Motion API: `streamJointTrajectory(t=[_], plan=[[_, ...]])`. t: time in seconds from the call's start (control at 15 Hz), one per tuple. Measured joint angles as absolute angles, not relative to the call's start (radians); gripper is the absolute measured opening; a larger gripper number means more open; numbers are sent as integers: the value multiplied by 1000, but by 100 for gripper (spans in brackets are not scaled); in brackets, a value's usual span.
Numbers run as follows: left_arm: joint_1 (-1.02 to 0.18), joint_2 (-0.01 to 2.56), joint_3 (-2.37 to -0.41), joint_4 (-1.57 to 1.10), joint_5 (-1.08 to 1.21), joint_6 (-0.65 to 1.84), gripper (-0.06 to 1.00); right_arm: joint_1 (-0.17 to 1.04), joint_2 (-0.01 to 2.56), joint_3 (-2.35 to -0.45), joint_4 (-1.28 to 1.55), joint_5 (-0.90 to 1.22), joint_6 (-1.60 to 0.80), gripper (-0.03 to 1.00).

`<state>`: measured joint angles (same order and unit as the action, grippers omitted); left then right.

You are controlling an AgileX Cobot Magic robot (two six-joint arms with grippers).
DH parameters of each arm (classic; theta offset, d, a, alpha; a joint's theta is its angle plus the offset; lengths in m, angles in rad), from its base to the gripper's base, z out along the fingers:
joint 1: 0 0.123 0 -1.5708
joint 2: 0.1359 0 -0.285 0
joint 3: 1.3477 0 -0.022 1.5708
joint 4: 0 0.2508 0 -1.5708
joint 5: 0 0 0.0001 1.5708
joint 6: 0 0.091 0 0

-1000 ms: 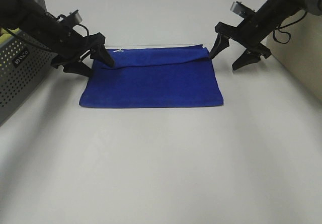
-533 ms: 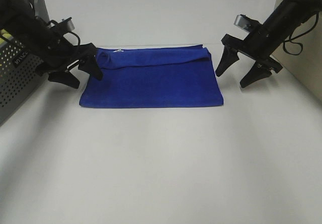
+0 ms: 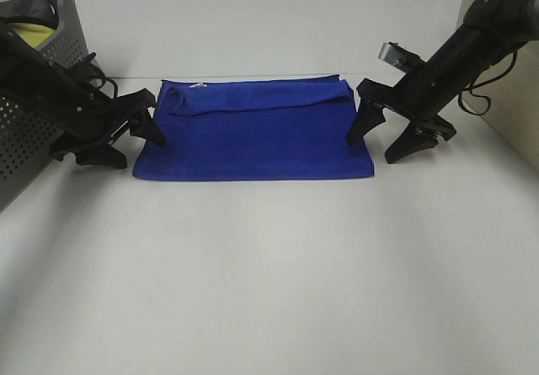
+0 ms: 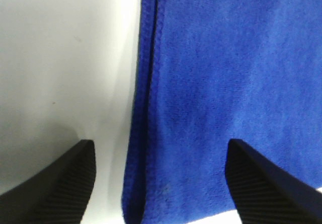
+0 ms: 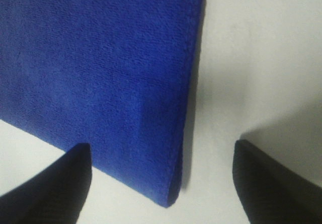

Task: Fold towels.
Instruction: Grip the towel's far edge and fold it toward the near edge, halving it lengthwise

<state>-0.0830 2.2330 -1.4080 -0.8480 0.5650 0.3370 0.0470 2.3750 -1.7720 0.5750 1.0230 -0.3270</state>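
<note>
Lying flat on the white table [image 3: 269,274], the royal-blue towel [image 3: 253,143] takes up the upper middle of the exterior high frame. It is folded into a wide rectangle. A looser, rumpled fold runs along its far edge, and a small white tag [image 3: 199,83] shows near the upper left corner.

At the towel's left edge, the left gripper [image 3: 126,146] hangs low with its jaws spread wide and nothing between them. In the left wrist view one of its fingers [image 4: 55,183] is over bare table and the other over blue cloth, so the towel's side edge runs between them. I cannot tell whether either finger touches the cloth.

At the right edge of the towel, the right gripper [image 3: 376,147] is likewise spread wide and grips nothing. Its inner finger is just inside the towel's right edge and its outer finger is over bare table. The right wrist view shows a folded corner of the towel between the two fingers [image 5: 271,183].

Along the left edge of the exterior frame stands a grey perforated basket [image 3: 21,139], with a bit of yellow-green cloth [image 3: 35,31] visible inside it, well apart from the towel.
</note>
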Motion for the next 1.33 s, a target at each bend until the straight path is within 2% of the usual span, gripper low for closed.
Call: streamJointTrajectory(t=[0.33,0.4,0.47,0.53,0.6,0.67,0.73,0.8,1.0,1.33], plan=[[-154,2246,-1413,-894,492,380,68,91,2387,-1769,639,961,-352,73],[-156,2248,-1413,-897,489,381,64,101,2396,-1769,665,959,-352,70],[-156,2251,-1413,-897,482,381,57,105,2406,-1769,690,959,-352,64],[-156,2259,-1413,-897,470,381,37,109,2416,-1769,693,951,-335,47],[-156,2263,-1413,-892,470,381,30,109,2419,-1769,688,947,-323,38],[-156,2263,-1410,-888,470,381,11,108,2420,-1769,657,936,-286,20],[-156,2264,-1408,-878,472,381,3,108,2420,-1769,629,932,-253,5],[-156,2264,-1408,-861,496,381,1,108,2418,-1769,611,933,-232,0],[-156,2246,-1389,-826,549,381,1,108,2382,-1727,580,958,-222,0],[-156,2080,-1131,-809,543,381,1,109,2191,-1375,567,890,-229,0]])
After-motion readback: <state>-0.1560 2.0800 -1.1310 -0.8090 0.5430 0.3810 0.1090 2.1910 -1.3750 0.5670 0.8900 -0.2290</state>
